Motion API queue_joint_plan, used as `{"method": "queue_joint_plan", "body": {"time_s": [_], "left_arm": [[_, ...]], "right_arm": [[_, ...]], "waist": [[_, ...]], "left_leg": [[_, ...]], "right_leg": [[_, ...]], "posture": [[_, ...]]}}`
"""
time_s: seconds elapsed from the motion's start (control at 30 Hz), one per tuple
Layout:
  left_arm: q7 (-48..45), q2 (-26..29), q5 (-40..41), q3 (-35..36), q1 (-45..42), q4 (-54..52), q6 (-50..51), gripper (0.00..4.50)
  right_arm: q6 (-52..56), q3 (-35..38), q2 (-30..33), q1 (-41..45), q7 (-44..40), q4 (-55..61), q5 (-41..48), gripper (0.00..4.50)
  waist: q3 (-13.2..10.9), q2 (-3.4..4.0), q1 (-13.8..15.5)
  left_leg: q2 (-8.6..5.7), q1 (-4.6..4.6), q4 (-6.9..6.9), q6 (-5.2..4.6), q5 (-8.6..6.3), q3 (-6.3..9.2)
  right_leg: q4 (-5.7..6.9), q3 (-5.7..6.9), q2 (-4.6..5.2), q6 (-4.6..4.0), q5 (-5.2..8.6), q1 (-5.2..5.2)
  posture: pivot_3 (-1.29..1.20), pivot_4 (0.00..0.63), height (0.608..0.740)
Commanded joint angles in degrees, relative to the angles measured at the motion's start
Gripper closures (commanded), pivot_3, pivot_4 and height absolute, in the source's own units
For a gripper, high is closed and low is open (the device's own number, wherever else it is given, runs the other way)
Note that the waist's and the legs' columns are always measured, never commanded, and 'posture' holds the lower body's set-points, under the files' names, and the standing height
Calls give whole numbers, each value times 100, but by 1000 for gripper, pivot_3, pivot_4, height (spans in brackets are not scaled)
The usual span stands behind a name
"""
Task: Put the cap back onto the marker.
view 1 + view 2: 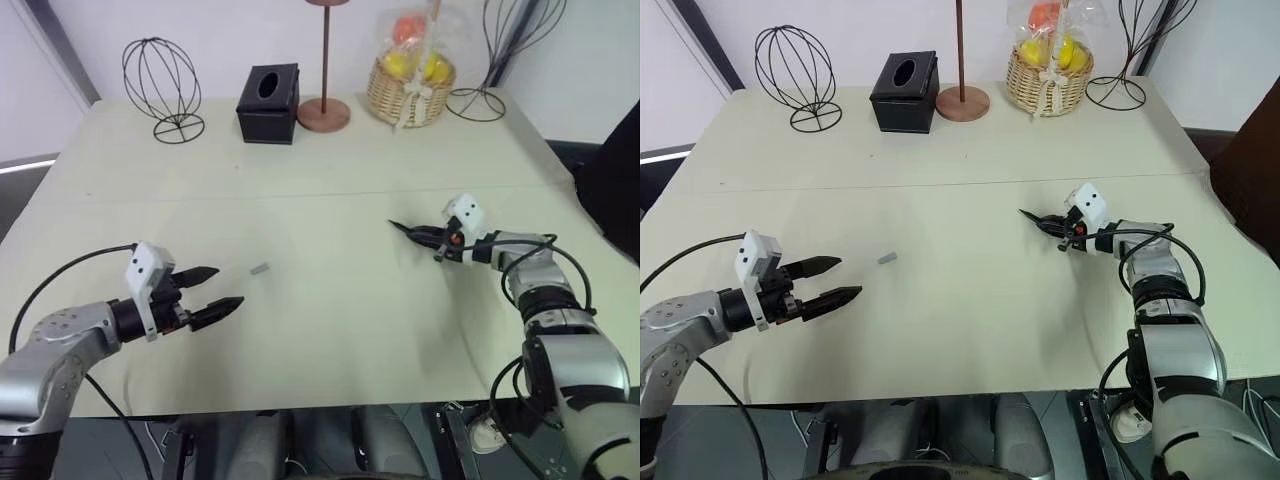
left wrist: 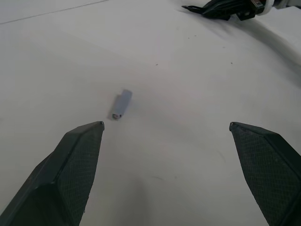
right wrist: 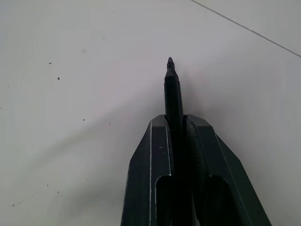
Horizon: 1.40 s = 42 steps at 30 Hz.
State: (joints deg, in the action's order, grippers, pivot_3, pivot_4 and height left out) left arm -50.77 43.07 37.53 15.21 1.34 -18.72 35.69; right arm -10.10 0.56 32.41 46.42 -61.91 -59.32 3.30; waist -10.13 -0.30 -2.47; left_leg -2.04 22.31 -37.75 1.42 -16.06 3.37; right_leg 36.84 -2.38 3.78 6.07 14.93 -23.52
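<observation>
No legible writing shows on marker (image 3: 173,94) or cap (image 2: 121,104).

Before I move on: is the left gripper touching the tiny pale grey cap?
Apart. In the left wrist view the cap lies on bare table beyond the open left gripper.

Head stereo pair looks forward and down over my arms at the tabletop (image 1: 330,200); both eyes share the whole surface. Left wrist camera sits low, close above the cap (image 2: 121,104). Right wrist camera looks close along the marker (image 3: 173,101) in my right hand (image 3: 176,127).
</observation>
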Motion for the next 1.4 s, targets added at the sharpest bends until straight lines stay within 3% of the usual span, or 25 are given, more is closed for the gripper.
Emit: {"method": "queue_joint_plan", "body": {"time_s": [0.03,0.27,0.6,1.1,1.4], "left_arm": [[-117,63,-113,-10,-147,74,-226,0],[-418,166,-490,-321,-276,247,-650,0],[-820,-532,-412,-812,-1046,1140,-887,0],[-925,-1597,-1934,-1397,-2759,4733,-3547,0],[-1294,-1561,-2312,-1530,-2959,5322,-4107,0]], "right_arm": [[323,-234,34,-237,-306,1407,20,4445],[1907,-430,54,-986,-80,4285,231,4445],[4560,-113,-126,-1949,820,7133,1282,4445],[5928,520,287,-2600,1595,8494,2287,4445],[6110,783,625,-2898,1804,8849,2574,4445]], "waist": [[-3,5,2],[-4,6,20],[-4,6,185],[-7,-5,178],[-7,-5,170]], "left_leg": [[0,0,1,0,0,0],[-1,7,6,2,1,-2],[-11,8,4,3,1,0],[-15,12,1,1,2,0],[-11,12,-2,1,2,1]], "right_leg": [[0,0,0,0,0,-1],[6,-2,2,0,0,-16],[6,1,32,1,-1,-14],[4,14,27,3,-1,-14],[6,11,8,4,-2,-13]], "posture": [[0,150,740],[0,150,740],[0,150,740],[0,150,740],[0,150,740]]}}
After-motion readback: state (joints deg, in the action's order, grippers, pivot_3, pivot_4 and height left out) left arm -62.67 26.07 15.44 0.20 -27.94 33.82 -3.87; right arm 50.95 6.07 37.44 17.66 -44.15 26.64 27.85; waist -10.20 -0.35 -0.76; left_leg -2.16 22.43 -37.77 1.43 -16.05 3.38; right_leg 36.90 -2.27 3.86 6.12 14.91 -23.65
